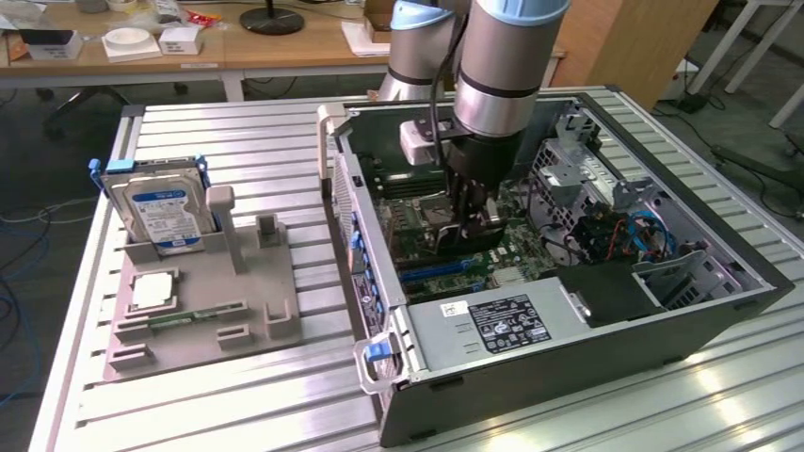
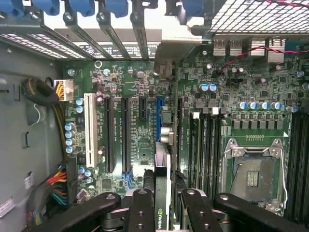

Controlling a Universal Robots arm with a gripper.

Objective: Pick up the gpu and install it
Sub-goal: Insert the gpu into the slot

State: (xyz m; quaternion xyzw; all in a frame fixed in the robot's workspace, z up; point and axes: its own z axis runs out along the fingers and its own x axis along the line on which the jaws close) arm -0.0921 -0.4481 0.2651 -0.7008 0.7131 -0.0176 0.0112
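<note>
Open computer case (image 1: 566, 367), near side: over the motherboard (image 2: 130, 159) the gripper (image 2: 164, 198) is clamped on the gpu (image 2: 160, 218), held edge-on by the blue slot (image 2: 158, 116); insertion step, I judge, likely needing square alignment, then a straight press.

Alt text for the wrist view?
Black fingers grip the gpu edge-on over a green motherboard, the card in line with its blue slot. A bare CPU socket sits to one side.
</note>
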